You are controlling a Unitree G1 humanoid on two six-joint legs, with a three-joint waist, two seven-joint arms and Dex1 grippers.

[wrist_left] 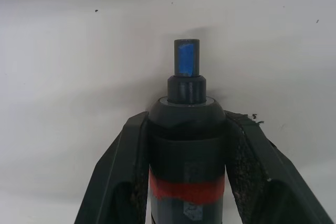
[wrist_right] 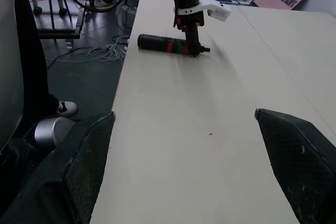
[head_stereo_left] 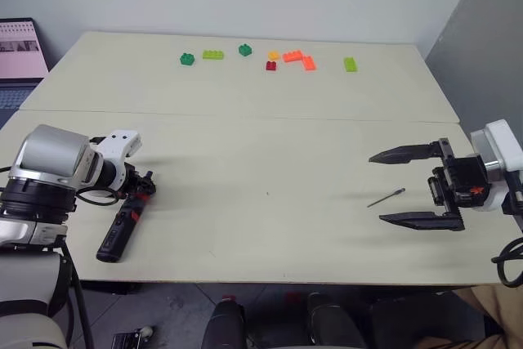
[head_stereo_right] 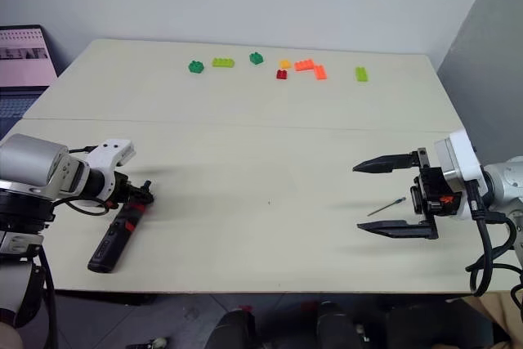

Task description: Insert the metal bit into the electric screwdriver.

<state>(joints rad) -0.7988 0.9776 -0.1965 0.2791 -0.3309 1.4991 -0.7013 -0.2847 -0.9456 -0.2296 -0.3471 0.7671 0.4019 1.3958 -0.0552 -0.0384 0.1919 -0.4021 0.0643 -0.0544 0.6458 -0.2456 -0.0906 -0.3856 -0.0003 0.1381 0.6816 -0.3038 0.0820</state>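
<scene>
Left gripper (head_stereo_left: pixel 144 188) is clamped on the electric screwdriver (head_stereo_left: pixel 121 230) near its nose end, tool lying on the table (head_stereo_left: pixel 270 136). Lifting from there, the long body could swing or slip. Over on the right, the metal bit (head_stereo_left: pixel 386 198) lies between the right gripper's (head_stereo_left: pixel 392 187) wide-open fingers, untouched.

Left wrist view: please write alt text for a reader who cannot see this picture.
The left gripper is shut on the electric screwdriver, its two black fingers pressing the tool's black body from both sides just above a red band. The screwdriver's narrow tip, marked with blue, points away over the pale table.
</scene>
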